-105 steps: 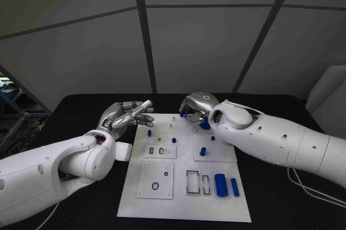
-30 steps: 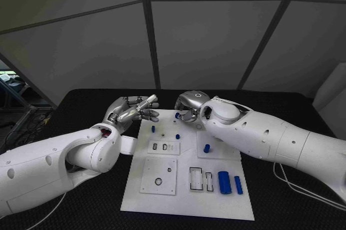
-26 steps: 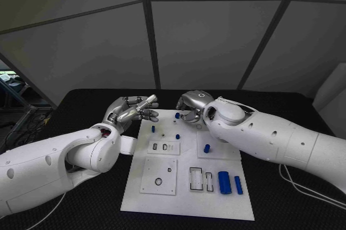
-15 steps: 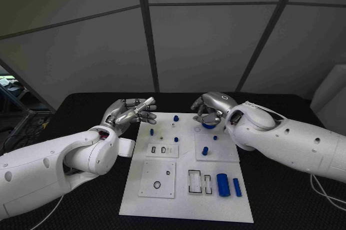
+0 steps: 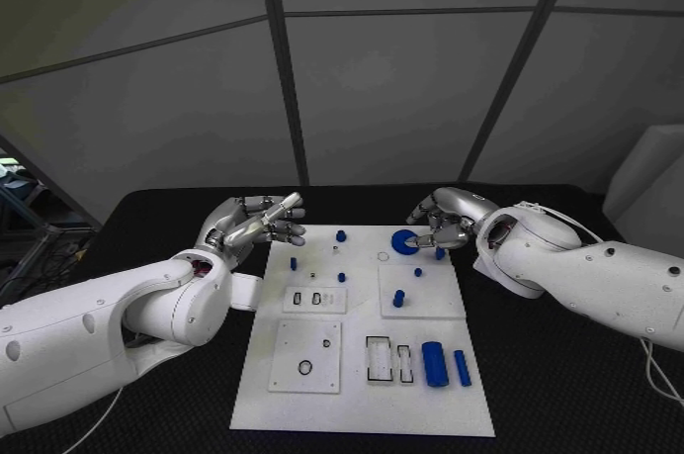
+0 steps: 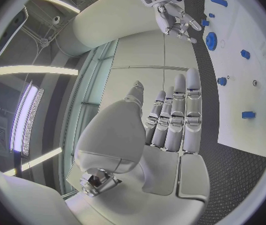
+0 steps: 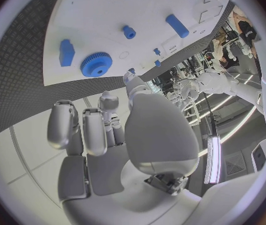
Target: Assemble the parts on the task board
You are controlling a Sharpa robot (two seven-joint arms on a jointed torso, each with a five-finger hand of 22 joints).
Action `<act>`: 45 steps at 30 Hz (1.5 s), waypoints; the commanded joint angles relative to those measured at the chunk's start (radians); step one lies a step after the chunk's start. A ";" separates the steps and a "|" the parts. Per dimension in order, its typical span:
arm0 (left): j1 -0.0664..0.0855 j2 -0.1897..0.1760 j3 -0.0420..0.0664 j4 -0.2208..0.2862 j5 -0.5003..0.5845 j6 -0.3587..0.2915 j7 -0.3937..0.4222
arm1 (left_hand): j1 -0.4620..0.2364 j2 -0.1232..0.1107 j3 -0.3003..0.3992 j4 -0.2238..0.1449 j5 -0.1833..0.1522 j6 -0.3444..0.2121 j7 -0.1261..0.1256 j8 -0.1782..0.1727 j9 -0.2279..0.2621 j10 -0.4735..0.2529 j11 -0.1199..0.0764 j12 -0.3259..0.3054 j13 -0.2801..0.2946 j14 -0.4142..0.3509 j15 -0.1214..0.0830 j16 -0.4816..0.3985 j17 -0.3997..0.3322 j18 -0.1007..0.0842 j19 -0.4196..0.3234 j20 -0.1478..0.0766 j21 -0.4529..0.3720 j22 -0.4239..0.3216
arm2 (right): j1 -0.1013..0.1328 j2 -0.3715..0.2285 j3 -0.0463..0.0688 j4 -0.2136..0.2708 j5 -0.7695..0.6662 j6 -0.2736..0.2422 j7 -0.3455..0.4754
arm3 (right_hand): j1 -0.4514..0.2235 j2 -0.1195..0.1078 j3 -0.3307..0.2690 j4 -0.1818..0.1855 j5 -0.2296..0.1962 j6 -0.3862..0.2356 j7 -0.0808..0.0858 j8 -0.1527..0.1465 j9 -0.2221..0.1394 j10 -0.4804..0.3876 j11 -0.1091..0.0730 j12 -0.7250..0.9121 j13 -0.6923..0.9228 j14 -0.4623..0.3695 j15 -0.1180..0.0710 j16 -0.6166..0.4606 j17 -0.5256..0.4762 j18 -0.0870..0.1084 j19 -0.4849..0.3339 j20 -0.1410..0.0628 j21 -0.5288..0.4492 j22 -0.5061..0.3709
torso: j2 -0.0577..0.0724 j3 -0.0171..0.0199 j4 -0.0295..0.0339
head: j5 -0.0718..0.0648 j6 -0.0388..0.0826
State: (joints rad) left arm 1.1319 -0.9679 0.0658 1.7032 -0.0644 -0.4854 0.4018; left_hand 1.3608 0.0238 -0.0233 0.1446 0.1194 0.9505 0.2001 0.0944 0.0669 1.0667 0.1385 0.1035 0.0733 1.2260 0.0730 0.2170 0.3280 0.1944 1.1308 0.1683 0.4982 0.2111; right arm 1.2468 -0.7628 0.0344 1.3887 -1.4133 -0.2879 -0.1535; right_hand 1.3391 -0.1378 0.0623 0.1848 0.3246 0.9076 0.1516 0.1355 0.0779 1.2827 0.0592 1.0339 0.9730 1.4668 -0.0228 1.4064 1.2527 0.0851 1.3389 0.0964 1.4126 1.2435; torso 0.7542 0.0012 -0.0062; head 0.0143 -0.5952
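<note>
Right hand (image 5: 445, 225) hovers empty, fingers apart, beside the round blue toothed gear (image 5: 405, 241) seated near the white task board's (image 5: 435, 414) far edge; left hand (image 5: 257, 225) idles loosely curled, empty. Loose blue cylinders (image 5: 435, 364) near the front edge remain unplaced.

The board (image 5: 360, 375) is a white rectangular plate lying flat, carrying raised white sub-plates with slots. A blue toothed gear (image 5: 405, 241) lies flat near the board's far right corner, with a small blue block (image 5: 441, 254) just beside it. Blue pegs (image 5: 341, 235) stand upright across the board's far half. Near the board's near right corner two blue cylinders (image 5: 435, 364) lie side by side, the thicker one beside two rectangular slots. A small black ring (image 5: 303, 369) sits on the near left sub-plate.
</note>
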 commanded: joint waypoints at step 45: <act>0.001 0.002 0.000 -0.005 -0.002 0.022 -0.001 | -0.003 0.006 -0.002 0.000 0.005 0.005 0.001 -0.004 0.000 0.006 0.002 -0.005 0.000 0.006 -0.002 -0.007 0.003 -0.012 0.007 -0.002 0.005 -0.001 | 0.001 0.115 0.001 -0.151 -0.078 0.145 -0.081 | 0.106 0.051 0.024 0.008 0.011 -0.008 0.004 0.060 0.004 0.059 0.006 0.186 0.208 0.068 0.015 0.075 0.133 -0.032 0.062 0.009 0.047 0.086 | 0.001 -0.0001 0.0005 | 0.001 -0.013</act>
State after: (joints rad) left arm 1.1315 -0.9657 0.0656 1.6978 -0.0642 -0.4766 0.3995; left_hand 1.3608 0.0238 -0.0233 0.1445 0.1194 0.9505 0.2001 0.0944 0.0670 1.0668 0.1384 0.1035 0.0735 1.2260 0.0730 0.2130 0.3303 0.1944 1.1308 0.1682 0.4982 0.2111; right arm 1.2470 -0.6483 0.0358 1.2393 -1.4613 -0.1640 -0.2222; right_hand 1.4339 -0.0853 0.0791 0.1917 0.3400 0.8931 0.1575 0.1907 0.0803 1.3333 0.0658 1.2167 1.1777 1.4667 -0.0087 1.4755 1.3079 0.0695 1.3964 0.1046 1.4562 1.3081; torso 0.7557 0.0011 -0.0056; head 0.0151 -0.6075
